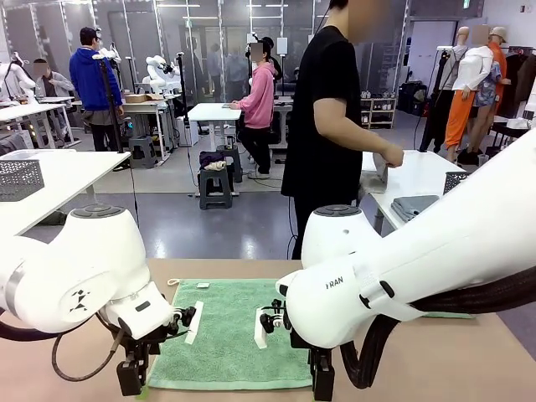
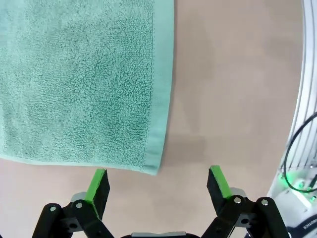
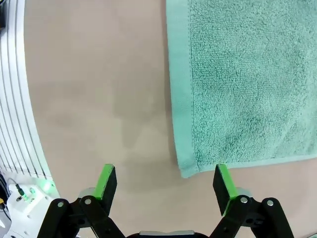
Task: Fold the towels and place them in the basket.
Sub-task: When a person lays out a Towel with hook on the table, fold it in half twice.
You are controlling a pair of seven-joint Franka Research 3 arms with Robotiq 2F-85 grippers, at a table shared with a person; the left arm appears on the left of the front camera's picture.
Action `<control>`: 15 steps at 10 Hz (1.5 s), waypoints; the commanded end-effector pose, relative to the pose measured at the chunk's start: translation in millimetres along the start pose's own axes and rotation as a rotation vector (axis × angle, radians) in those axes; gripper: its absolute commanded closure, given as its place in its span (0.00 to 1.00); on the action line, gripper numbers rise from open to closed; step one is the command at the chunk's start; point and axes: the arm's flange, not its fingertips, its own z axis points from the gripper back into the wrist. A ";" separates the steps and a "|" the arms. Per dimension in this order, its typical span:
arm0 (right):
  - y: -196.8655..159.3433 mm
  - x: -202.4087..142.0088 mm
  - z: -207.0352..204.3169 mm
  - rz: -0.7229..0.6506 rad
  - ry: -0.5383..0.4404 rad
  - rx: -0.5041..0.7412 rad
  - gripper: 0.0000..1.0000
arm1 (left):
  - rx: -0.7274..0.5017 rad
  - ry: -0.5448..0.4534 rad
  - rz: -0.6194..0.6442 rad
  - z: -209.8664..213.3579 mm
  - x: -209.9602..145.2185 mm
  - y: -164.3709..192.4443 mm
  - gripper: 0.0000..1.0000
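Observation:
One mint-green towel [image 1: 226, 335] lies spread flat on the tan table, with a small white loop [image 1: 173, 282] at its far left corner. My left gripper [image 1: 130, 378] hangs over the towel's near left corner and my right gripper [image 1: 322, 383] over its near right corner. In the left wrist view the towel [image 2: 79, 79] ends in a corner just ahead of the open left gripper [image 2: 158, 181], nothing between the green pads. The right wrist view shows the towel [image 3: 247, 79] cornering between the fingers of the open right gripper [image 3: 165, 181]. A dark lattice basket [image 1: 455, 179] peeks out behind my right arm.
A person [image 1: 331, 126] in black stands beyond the table's far edge, hands at a white side table [image 1: 419, 172] on the right that carries folded grey cloths [image 1: 414, 206]. Another perforated grey bin [image 1: 18, 178] sits on a white table at the left. Bare tabletop [image 1: 469, 360] flanks the towel.

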 end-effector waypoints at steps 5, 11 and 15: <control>-7.4 11.3 -10.2 -0.014 0.030 -0.027 0.02 | 0.001 0.009 -0.025 -20.6 6.9 6.7 0.00; -6.5 9.8 -14.2 -0.009 0.038 -0.031 0.02 | -0.007 0.014 -0.039 -27.6 8.8 7.7 0.00; -7.4 10.0 -13.8 0.001 0.045 -0.036 0.42 | 0.044 0.049 -0.044 -24.4 10.2 5.3 0.40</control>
